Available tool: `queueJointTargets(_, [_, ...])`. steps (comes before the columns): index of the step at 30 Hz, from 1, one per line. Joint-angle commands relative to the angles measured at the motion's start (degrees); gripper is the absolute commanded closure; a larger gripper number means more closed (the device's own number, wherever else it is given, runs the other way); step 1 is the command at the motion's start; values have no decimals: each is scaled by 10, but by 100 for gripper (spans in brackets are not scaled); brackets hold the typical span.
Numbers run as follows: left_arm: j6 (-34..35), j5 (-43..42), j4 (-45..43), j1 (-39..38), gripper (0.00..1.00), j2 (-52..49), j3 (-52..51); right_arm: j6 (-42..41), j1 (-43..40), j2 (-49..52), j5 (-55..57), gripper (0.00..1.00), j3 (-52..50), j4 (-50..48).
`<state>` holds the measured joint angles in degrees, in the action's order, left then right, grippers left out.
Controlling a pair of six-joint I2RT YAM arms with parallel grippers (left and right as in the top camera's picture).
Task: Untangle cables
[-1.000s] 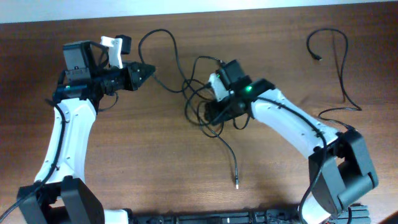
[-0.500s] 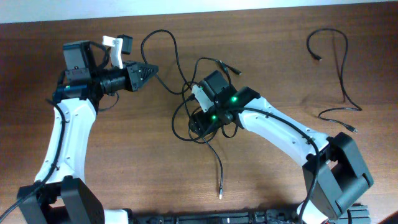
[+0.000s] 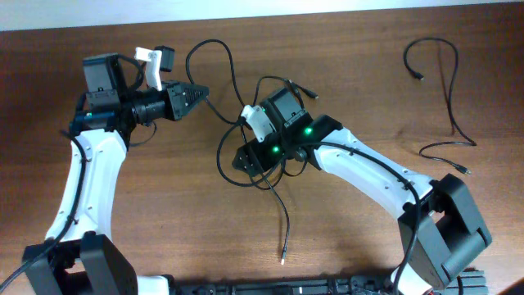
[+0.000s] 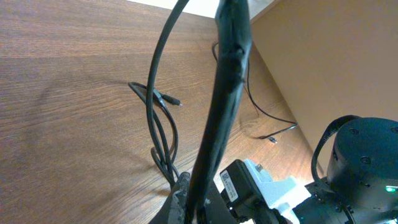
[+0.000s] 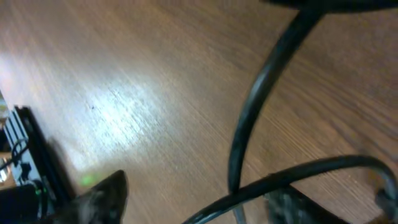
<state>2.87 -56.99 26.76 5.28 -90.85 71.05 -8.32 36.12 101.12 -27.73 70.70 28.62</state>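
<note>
Left gripper (image 3: 199,92) pinched shut on strand of cables (image 3: 286,221), far-left side. Right gripper (image 3: 242,158) buried among same cables near table (image 3: 164,213) centre, loops crowding fingers; grip unclear, cannot tell. Loose cable (image 3: 452,90) well apart, far right.

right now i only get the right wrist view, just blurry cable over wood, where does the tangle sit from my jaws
Observer: Overhead shows the right jaws inside the left part of the tangle.
Operator: any loose end
Observer: One plug end lies free on the table, trailing from the tangle toward the bases.
Operator: and the left arm
Observer: The left jaws look shut on a strand that runs into the tangle.
</note>
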Motion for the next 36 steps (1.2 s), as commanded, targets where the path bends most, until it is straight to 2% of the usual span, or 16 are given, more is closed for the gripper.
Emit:
queueJointTargets(1, [1, -7, -1, 1, 100, 14, 5, 5, 4, 11, 38, 40, -4, -2])
queueJointTargets(3, [1, -7, -1, 1, 100, 14, 5, 4, 4, 39, 42, 41, -4, -3])
queueJointTargets(4, [1, -6, -1, 1, 100, 14, 5, 3, 4, 54, 42, 47, -4, -4])
queueJointTargets(5, [1, -6, -1, 1, 100, 14, 5, 3, 4, 67, 42, 62, -4, -4])
queueJointTargets(6, [1, -6, -1, 1, 100, 14, 5, 3, 3, 77, 42, 83, -4, -4])
queueJointTargets(7, [1, 1, 1, 1, 100, 14, 5, 3, 1, 79, 40, 92, -4, -4])
queueJointTargets(8, [1, 30, 7, 1, 100, 14, 5, 3, -3, 78, 41, 96, -3, -3])
queueJointTargets(9, [1, 54, 12, 2, 100, 14, 5, 4, -10, 73, 48, 96, -3, 0])
queueJointTargets(12, [2, 213, 53, 38, 100, 14, 5, 3, -74, 34, 143, 96, -3, 63])
queueJointTargets(16, [2, 219, 71, 157, 100, 14, 5, 3, -228, -24, 194, 96, -3, 119])
queueJointTargets(21, [4, 219, 85, 243, 100, 14, 5, 3, -332, -30, 177, 96, -3, 124])
queueJointTargets(27, [17, 220, 94, 285, 100, 14, 5, 3, -362, -30, 180, 96, -3, 128])
queueJointTargets(29, [18, 238, 94, 285, 100, 14, 5, -13, -362, -30, 219, 96, -3, 128])
queueJointTargets(33, [30, 315, 105, 285, 100, 14, 5, -62, -362, -30, 332, 96, -3, 132])
queueJointTargets(36, [83, 426, 129, 285, 100, 14, 5, -113, -362, -30, 388, 96, -3, 140])
